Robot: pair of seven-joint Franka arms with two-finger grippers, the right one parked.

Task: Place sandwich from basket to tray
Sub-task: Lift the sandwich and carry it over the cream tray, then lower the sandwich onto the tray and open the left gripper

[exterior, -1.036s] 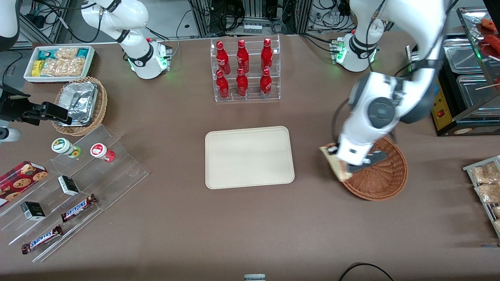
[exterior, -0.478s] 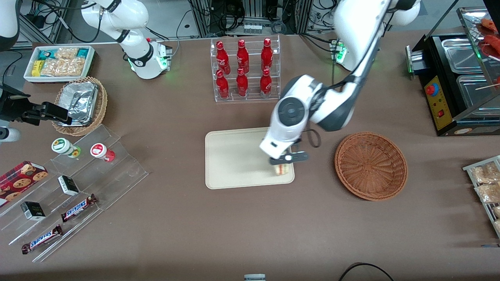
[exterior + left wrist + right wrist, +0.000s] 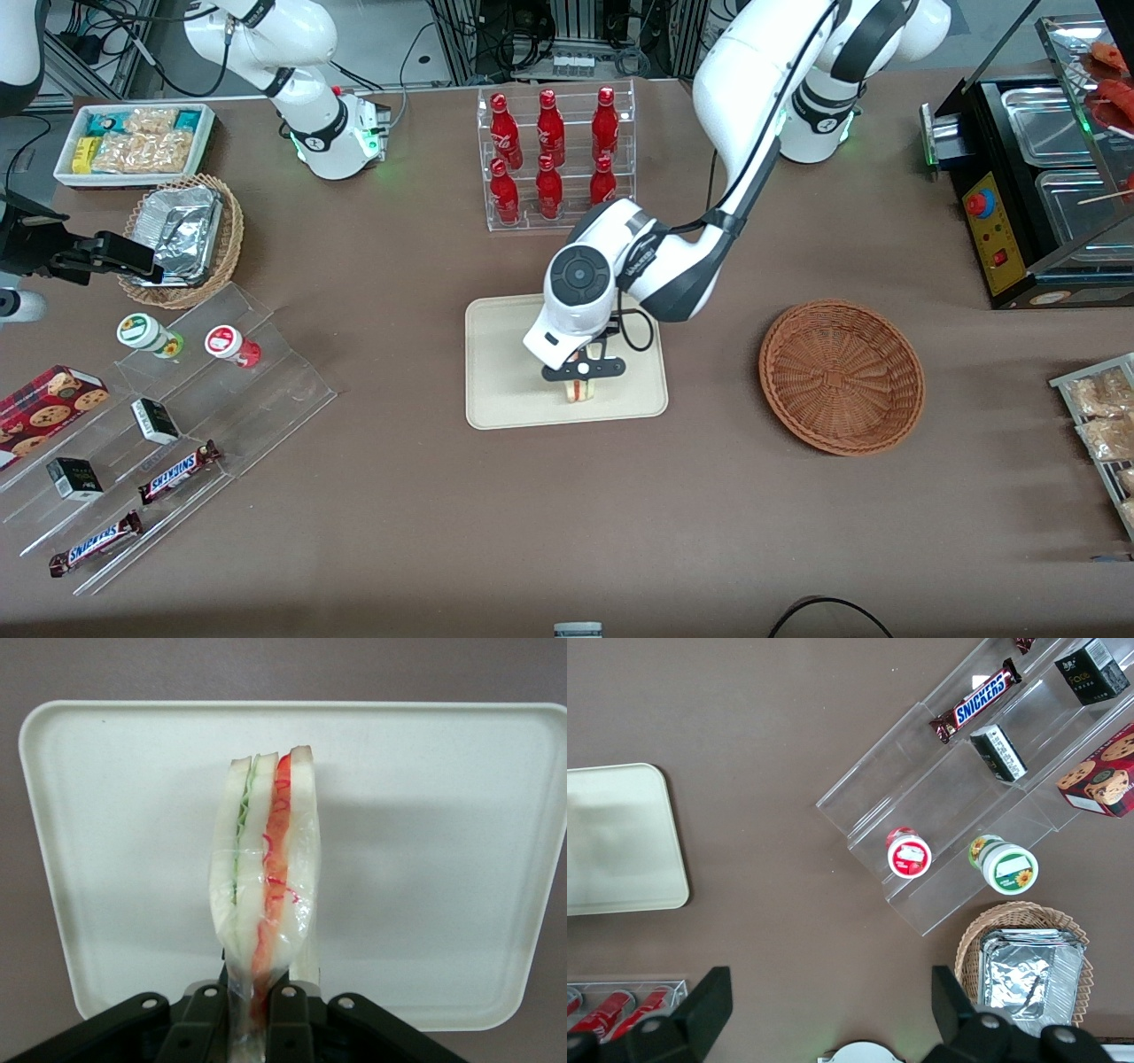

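Even, bright overhead light; the gripper (image 3: pixel 580 379) over the tray (image 3: pixel 496 390) casts only a soft shadow there. Wrist view sharp on the sandwich (image 3: pixel 266 877), whose plastic wrap shows mild glare.

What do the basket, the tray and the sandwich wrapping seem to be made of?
Basket: woven wicker, reddish-brown, matte; the ringed weave shows.
Tray: probably moulded plastic, cream, smooth, with a low rounded rim.
Sandwich: white bread and layered filling, apparently in clear glossy film that wrinkles and shines. The gripper above the tray is shut on it.
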